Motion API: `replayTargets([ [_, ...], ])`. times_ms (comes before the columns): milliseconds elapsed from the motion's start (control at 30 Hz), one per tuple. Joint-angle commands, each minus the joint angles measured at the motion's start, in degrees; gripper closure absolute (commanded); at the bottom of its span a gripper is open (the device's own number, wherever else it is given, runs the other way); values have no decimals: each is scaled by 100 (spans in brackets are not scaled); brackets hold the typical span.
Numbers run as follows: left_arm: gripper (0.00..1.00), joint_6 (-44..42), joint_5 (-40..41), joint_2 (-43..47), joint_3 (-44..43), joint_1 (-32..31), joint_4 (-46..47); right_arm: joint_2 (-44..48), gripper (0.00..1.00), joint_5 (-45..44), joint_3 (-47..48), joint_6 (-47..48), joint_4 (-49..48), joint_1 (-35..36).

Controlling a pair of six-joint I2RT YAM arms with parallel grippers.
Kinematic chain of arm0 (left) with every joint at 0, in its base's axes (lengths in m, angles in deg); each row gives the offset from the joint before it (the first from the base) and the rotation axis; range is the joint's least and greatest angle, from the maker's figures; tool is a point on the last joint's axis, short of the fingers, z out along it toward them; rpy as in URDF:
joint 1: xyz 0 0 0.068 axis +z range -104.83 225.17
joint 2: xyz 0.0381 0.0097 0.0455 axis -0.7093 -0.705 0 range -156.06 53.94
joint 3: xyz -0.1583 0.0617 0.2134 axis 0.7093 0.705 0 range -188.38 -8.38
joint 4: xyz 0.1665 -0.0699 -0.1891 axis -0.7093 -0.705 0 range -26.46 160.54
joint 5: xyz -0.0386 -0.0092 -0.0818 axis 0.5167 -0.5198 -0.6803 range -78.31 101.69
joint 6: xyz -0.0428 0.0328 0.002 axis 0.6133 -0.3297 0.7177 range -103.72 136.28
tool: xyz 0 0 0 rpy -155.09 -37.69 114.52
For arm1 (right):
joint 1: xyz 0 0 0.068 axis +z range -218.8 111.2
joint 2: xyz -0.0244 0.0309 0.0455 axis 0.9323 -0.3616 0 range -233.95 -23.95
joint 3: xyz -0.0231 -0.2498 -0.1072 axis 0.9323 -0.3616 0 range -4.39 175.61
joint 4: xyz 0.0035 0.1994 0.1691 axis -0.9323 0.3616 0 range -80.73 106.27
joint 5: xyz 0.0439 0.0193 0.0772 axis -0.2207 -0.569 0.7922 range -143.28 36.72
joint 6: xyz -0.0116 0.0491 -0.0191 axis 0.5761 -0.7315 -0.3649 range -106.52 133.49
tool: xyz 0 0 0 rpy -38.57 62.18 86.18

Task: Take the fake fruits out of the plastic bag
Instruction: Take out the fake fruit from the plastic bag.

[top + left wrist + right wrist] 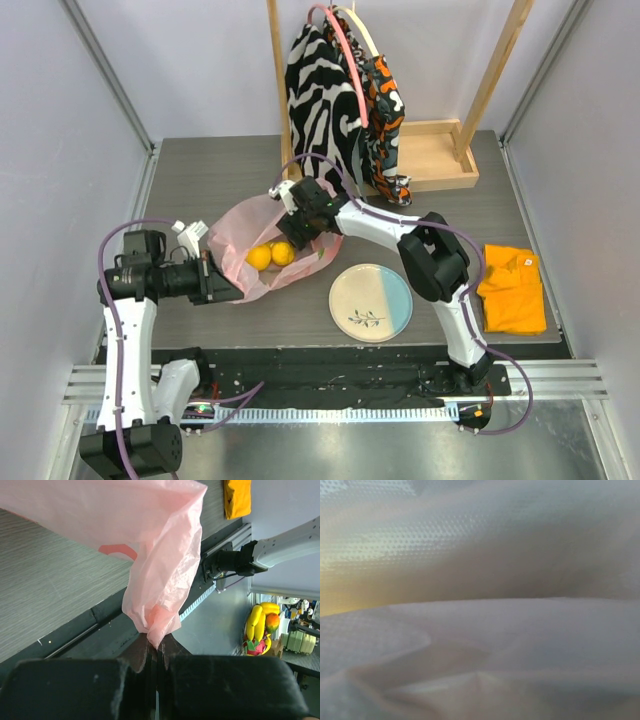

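The pink plastic bag (255,228) lies on the table left of centre. Two yellow-orange round fruits (271,255) show inside it, side by side; other fruits are hidden. My left gripper (226,284) is shut on the bag's near-left corner, and in the left wrist view the plastic bag (160,570) is pinched between the left gripper's (157,642) closed jaws. My right gripper (298,233) reaches into the bag's far side from the right, its fingers hidden by plastic. The right wrist view is filled by blurred bag film (480,630), with a yellow glow at the left edge.
A cream-and-blue plate (352,284) lies right of the bag. A folded orange cloth (512,288) lies at the right edge. A zebra-striped bag (320,100) hangs from a wooden rack above a wooden tray (440,150) at the back.
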Motion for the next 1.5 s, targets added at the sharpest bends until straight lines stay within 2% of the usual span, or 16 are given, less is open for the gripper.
replayTargets([
  [0,100,81,-173,20,8,-20,207,194,21,157,-183,-80,-553,-72],
  [500,100,64,-226,-24,52,-11,234,-455,18,204,397,-634,-852,-72],
  [600,100,64,-208,-24,34,-11,225,-359,40,256,319,-616,-1080,-90],
  [733,100,134,-208,-68,69,6,321,-35,53,318,187,-590,-1142,-142],
  [800,100,204,-217,-86,104,15,462,369,58,511,-137,-564,-1151,-195],
  [967,100,424,-199,-288,166,24,988,1659,59,1476,-964,-126,-599,-415],
  [1133,100,749,-120,-560,184,24,1717,2882,55,3338,-1948,674,367,-705],
  [1300,100,1118,-243,-876,149,24,2193,3762,54,3570,-2476,1447,1106,-723],
  [1333,100,1110,-226,-894,105,15,2202,3998,54,3448,-2503,1902,1534,-749],
  [1467,100,1092,-225,-1087,-36,15,2263,4702,52,3289,-3037,2924,2197,-934],
])
